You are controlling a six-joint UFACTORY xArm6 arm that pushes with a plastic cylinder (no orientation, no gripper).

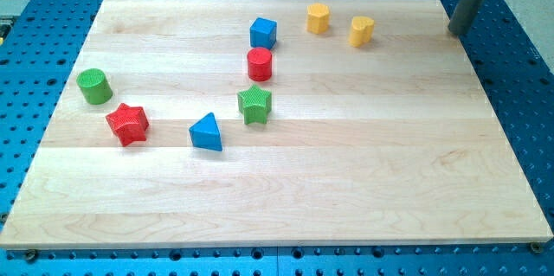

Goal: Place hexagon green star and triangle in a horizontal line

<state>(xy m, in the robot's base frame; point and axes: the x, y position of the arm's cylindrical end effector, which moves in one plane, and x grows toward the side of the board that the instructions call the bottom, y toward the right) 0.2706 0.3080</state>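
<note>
The yellow hexagon (318, 18) lies near the view's top, right of centre. The green star (254, 104) lies near the board's middle, left of centre. The blue triangle (206, 131) lies below and left of the star. My tip (457, 30) is at the board's top right corner, far right of the hexagon and well away from the star and triangle.
A second yellow block (361, 30) lies right of the hexagon. A blue cube (263, 32) and a red cylinder (260, 64) stand above the star. A green cylinder (93, 86) and a red star (128, 123) lie at the left. The wooden board (346, 181) rests on a blue perforated table.
</note>
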